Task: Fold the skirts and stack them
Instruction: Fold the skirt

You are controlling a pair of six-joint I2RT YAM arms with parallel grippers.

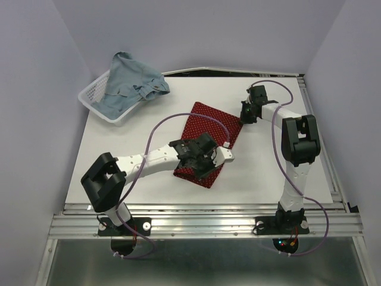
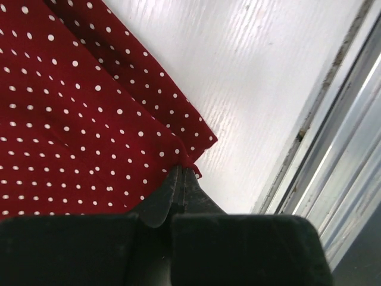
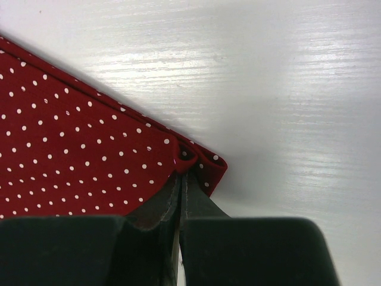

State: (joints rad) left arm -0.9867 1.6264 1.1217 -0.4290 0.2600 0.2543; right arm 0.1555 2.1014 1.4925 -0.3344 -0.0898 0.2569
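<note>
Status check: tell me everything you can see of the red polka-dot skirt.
The dark red skirt, thin cloth with tiny white dots, lies mostly flat on the white table, a long shape slanted across the middle. The left hand is shut on its edge beside a near corner. The right hand is shut on its far right corner, puckering the cloth there.

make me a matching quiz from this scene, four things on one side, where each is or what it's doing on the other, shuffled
1 denim skirt
2 red dotted skirt
3 left claw
4 right claw

a shut on the red dotted skirt's far corner
b heaped on the white basket
c spread on the table
d shut on the red dotted skirt's near corner

Pairs: 1-b, 2-c, 3-d, 4-a
</note>
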